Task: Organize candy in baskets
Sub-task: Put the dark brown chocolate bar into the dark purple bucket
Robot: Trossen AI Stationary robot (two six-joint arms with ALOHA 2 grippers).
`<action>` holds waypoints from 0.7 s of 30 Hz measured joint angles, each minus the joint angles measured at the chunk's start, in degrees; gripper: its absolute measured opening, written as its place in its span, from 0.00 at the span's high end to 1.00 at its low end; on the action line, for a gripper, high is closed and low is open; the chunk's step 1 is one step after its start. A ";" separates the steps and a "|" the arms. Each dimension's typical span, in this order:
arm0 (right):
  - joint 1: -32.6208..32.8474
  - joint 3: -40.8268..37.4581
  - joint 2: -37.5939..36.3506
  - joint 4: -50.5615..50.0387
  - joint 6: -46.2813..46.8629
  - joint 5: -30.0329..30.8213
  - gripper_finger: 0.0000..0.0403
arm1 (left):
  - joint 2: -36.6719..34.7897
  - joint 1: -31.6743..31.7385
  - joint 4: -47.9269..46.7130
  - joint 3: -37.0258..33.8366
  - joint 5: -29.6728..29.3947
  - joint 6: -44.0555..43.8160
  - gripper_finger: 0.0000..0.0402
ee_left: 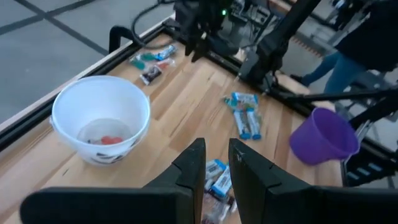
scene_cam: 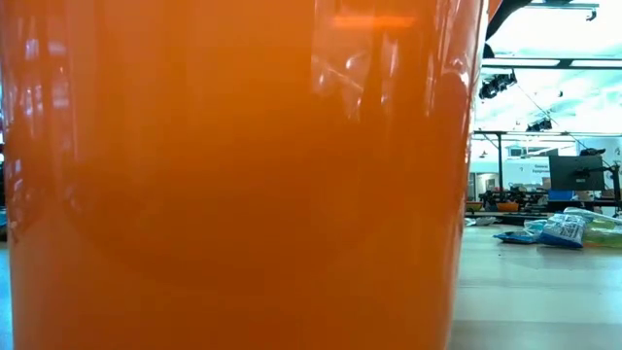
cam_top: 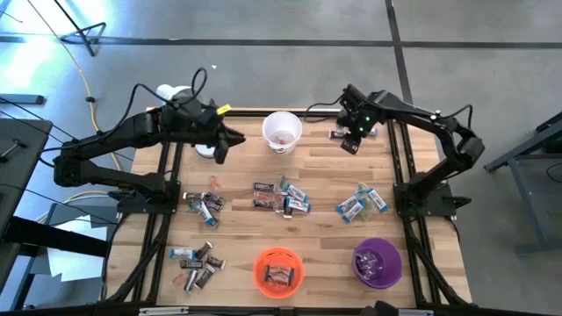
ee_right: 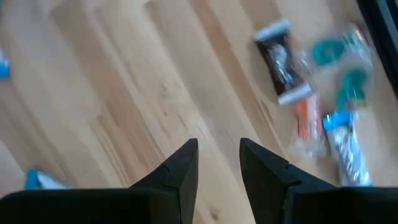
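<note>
Three baskets stand on the wooden table: white (cam_top: pixel 282 132) at the far edge with a red piece inside (ee_left: pixel 99 118), orange (cam_top: pixel 278 269) and purple (cam_top: pixel 377 262) at the near edge. The orange basket (scene_cam: pixel 233 175) fills the low view. Candy lies in loose heaps mid-table (cam_top: pixel 281 197), (cam_top: pixel 202 204), (cam_top: pixel 362 204), near left (cam_top: pixel 198 261), and at the far right (cam_top: pixel 341 133). My left gripper (cam_top: pixel 224 145) (ee_left: pixel 216 165) hovers left of the white basket, narrowly open and empty. My right gripper (cam_top: pixel 351 140) (ee_right: pixel 217 165) hovers beside the far-right candy (ee_right: pixel 280 59), narrowly open and empty.
A white lamp (cam_top: pixel 176 92) stands at the far left corner, behind my left arm. Black frame rails run along the table's left and right edges (cam_top: pixel 399 175). Bare wood lies between the white basket and the middle heaps. A person's legs (ee_left: pixel 348 68) show beyond the table.
</note>
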 joint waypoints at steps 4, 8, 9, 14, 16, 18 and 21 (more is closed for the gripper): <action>0.68 0.00 0.00 0.43 -10.60 0.23 0.73 | 0.00 -0.01 2.67 0.00 0.03 -0.08 0.86; 1.07 0.02 0.00 1.88 -17.73 0.30 0.73 | 0.00 -0.01 6.72 0.00 1.65 0.27 0.86; 1.07 0.02 0.00 2.21 -19.07 0.36 0.73 | 0.00 -0.01 7.72 0.00 2.06 0.41 0.86; 1.05 0.09 1.46 4.42 -19.05 4.55 0.73 | 0.00 -0.01 10.78 0.00 2.35 1.18 0.86; 1.05 0.09 2.74 4.14 -17.27 6.26 0.73 | 0.00 -0.01 11.15 0.00 2.34 1.66 0.86; 1.18 0.09 3.79 3.44 -16.21 6.39 0.73 | 0.00 -0.01 11.52 0.00 2.52 1.86 0.86; 1.47 0.09 5.11 3.44 -17.12 5.83 0.73 | 0.56 -0.01 11.63 0.02 4.58 1.54 0.86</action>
